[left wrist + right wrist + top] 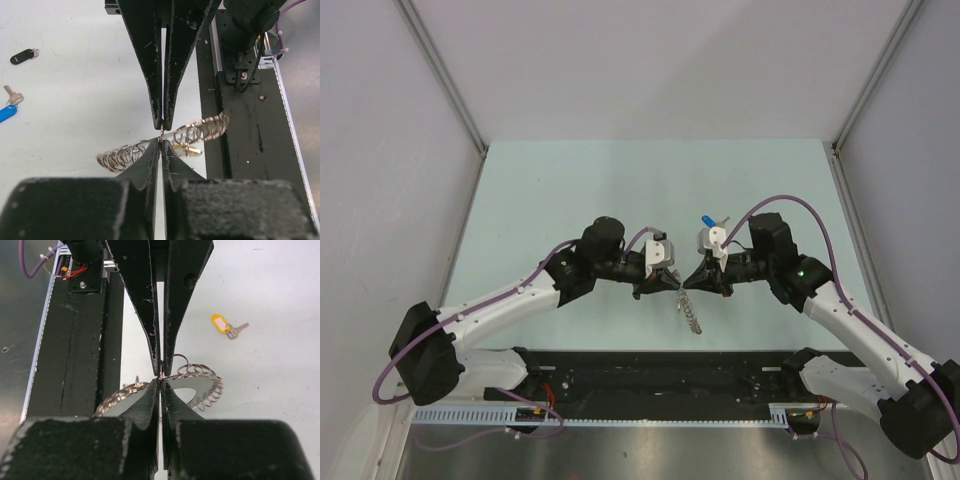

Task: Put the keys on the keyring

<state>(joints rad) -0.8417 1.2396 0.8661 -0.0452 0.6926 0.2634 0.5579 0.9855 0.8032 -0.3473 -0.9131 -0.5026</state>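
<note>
Since the left gripper (160, 150) and the right gripper (160, 386) both pinch the keyring (200, 131) tip to tip, jaws nearly closed on its thin wire above the table (570, 190), any tug apart could slip or stretch the coil and drop it, away from the yellow key (222, 324), blue key (7, 112) and black key (22, 56)

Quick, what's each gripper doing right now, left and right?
Left gripper: closed, pinching the keyring.
Right gripper: closed, pinching the same keyring.
</note>
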